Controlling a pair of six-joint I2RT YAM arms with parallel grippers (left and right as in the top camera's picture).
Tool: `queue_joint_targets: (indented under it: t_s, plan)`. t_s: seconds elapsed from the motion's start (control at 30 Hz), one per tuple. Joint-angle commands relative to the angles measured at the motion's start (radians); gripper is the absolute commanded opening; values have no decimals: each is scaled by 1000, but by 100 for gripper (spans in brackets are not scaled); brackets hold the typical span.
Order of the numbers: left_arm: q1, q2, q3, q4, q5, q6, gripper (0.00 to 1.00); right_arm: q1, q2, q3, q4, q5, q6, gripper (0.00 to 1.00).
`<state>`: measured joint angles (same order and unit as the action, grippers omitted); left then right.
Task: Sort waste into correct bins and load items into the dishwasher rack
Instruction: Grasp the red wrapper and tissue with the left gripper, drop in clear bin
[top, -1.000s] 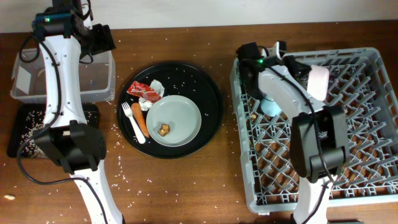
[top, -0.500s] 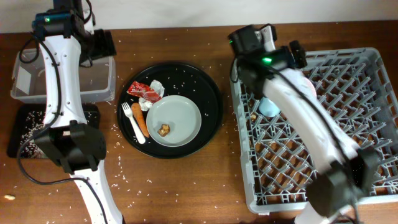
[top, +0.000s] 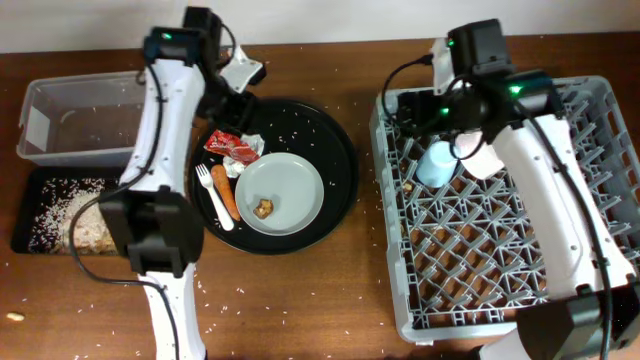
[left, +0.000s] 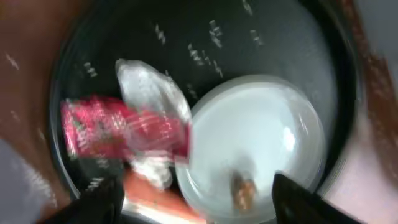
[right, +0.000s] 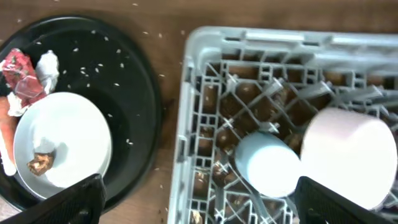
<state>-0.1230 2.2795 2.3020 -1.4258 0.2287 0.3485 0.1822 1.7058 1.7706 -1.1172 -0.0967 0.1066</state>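
Note:
My left gripper (left: 199, 208) is open and empty above the round black tray (top: 335, 135), its fingers spread wide. Under it lie the red wrapper (left: 118, 127), the white napkin (left: 149, 84), the carrot piece (left: 155, 186) and the grey-green plate (left: 255, 137), which holds a brown scrap (left: 242, 190). The white fork (top: 212, 195) sits beside the carrot (top: 224, 193). My right gripper (right: 205, 202) hangs open over the left side of the dishwasher rack (top: 560, 290). The light blue cup (right: 267, 165) and white bowl (right: 345, 152) stand upside down in the rack.
The clear tub (top: 70, 120) is at the far left, with the shallow black tray (top: 50, 205) of rice and scraps in front of it. Rice grains are scattered over the wooden table and the round tray.
My left arm has swung from the clear tub to above the round tray. The right gripper has opened, let go of the white bowl in the rack and risen.

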Motion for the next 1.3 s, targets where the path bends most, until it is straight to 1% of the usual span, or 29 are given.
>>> queue_joint_targets:
  t_s: [0.0,0.03,0.13,0.23,0.33,0.4,0.43,0.47,0.5,0.57,0.63,0.67,0.7,0.73,0.77,0.83,0.87,0.9,0.93,0.97,1.0,1.07,1.1,1.13,1.17,1.2,1.27]
  plan:
    - [10,-2,-227,223,-95,-227,76,-1,4,3,-35,-27,14,96]
    - [10,-2,-293,295,-95,-248,79,-1,4,3,-38,-27,14,96]
    - [10,3,-418,418,-125,-319,80,-1,4,3,-43,-27,14,96]
    - [10,45,-456,440,-126,-319,80,0,4,3,-51,-27,15,96]
    - [10,126,-456,464,-155,-338,80,0,4,3,-61,-27,15,96]
    - [10,141,-456,471,-155,-338,79,0,4,3,-61,-27,15,96]
    - [10,144,-456,473,-155,-338,52,0,4,3,-61,-27,15,96]
    - [10,144,-456,475,-155,-338,16,0,4,3,-61,-27,15,96]
    - [10,144,-455,476,-155,-338,1,0,4,3,-61,-27,15,96]
    - [10,144,-444,470,-154,-350,1,0,4,3,-61,-27,15,96]
    - [10,144,-357,418,-138,-357,1,0,4,3,-61,-27,14,96]
    - [10,144,-285,368,-133,-357,1,0,4,3,-61,-27,14,96]
    - [10,144,-150,271,-103,-357,1,0,4,3,-60,-27,14,96]
    - [11,144,-57,206,-93,-357,1,0,4,3,-60,-27,14,96]
    - [17,144,107,97,-95,-357,1,0,4,3,-57,-27,14,96]
    - [34,144,362,-39,-98,-356,1,0,4,3,-55,-27,15,96]
    - [59,144,523,-106,-127,-356,1,0,4,3,-54,-27,15,96]
    - [89,144,616,-137,-177,-356,1,0,4,3,-54,-27,15,96]
    - [126,144,651,-136,-241,-356,1,0,4,3,-54,-27,15,96]
    - [164,147,649,-121,-302,-356,1,0,4,3,-54,-27,15,96]
    - [190,157,642,-106,-330,-356,1,0,4,3,-54,-28,15,96]
    - [272,237,636,-34,-341,-356,1,0,4,3,-54,-28,27,96]
    - [289,277,636,-13,-332,-357,4,0,4,3,-54,-28,27,96]
    - [304,336,636,10,-323,-357,42,0,4,3,-55,-28,26,96]
    - [309,366,636,12,-323,-357,85,0,4,3,-55,-28,26,96]
    - [310,374,636,11,-323,-357,99,0,4,3,-55,-28,26,96]
    - [310,363,657,13,-322,-357,99,0,4,3,-54,-27,26,96]
